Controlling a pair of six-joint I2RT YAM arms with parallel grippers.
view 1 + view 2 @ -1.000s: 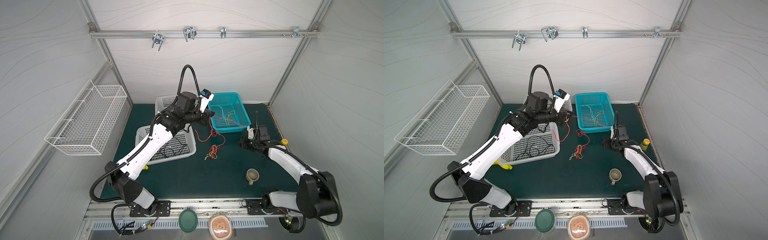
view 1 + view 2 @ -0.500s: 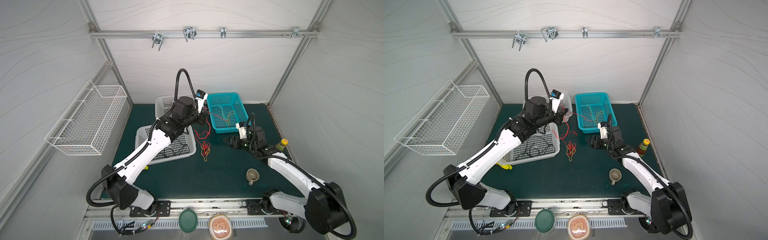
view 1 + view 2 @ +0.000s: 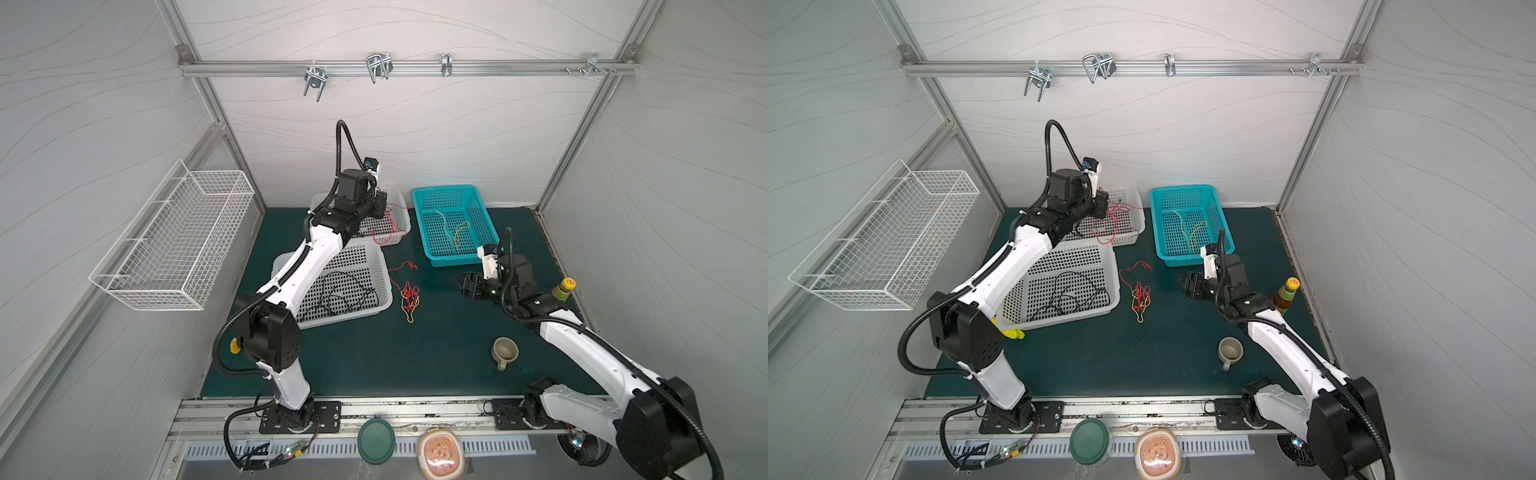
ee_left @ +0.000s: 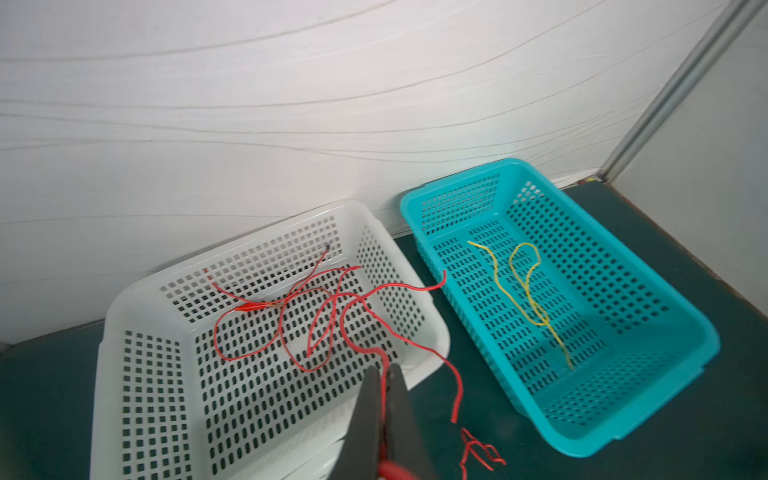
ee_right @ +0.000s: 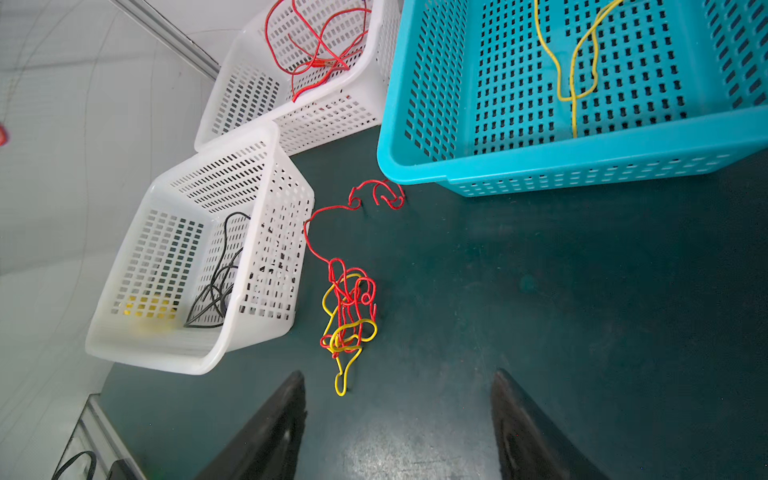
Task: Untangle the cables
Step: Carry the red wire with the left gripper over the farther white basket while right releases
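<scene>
Left hand [image 4: 384, 370], now carried over far white basket [image 4: 149, 395], clamped on red cable [image 4: 341, 326]: lower trailing end inside before release; right hand [image 5: 397, 374] apart near tangle [image 5: 349, 307].

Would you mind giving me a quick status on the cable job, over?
Left gripper shut on red cable over small white basket. Right gripper open, empty, facing red-yellow tangle on mat. Nothing between them.

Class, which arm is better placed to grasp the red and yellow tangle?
Likely right: the right pincer, open, faces the tangle; the left pincer is shut on a red cable over a white basket.
</scene>
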